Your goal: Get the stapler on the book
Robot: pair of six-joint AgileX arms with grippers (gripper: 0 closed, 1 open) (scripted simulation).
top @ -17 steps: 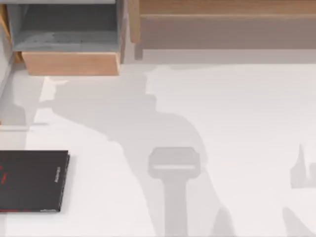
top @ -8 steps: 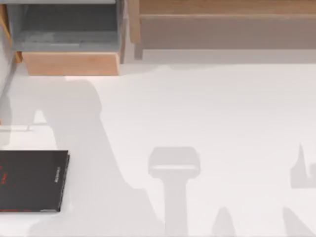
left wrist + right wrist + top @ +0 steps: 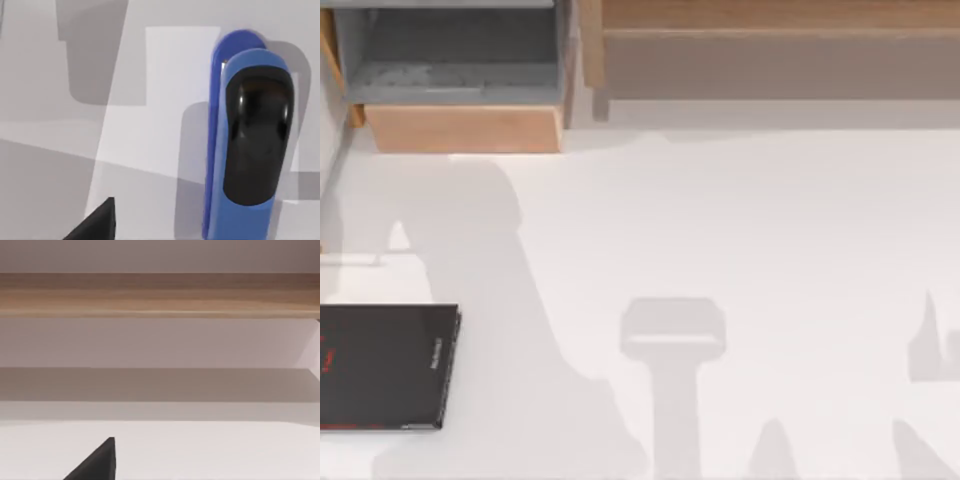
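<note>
My left wrist camera looks straight down on the stapler (image 3: 250, 140), a bright blue oblong with a glossy black top panel, lying on the white surface (image 3: 150, 100) among overlapping grey shadows. One black fingertip (image 3: 97, 225) of my left gripper shows at the picture's edge, apart from the stapler and touching nothing I can see; I cannot tell how far that gripper is spread.

From above, the book (image 3: 385, 365) lies flat at the left edge of the surface (image 3: 770, 230), black with faint red marks and pale lettering along its right edge. A wooden shelf unit (image 3: 460, 90) stands at the far left, with a long wooden ledge (image 3: 770, 50) to its right.

My right wrist camera faces that wooden ledge (image 3: 160, 295), with one dark fingertip (image 3: 97, 465) in view; I cannot tell that gripper's spread either.
</note>
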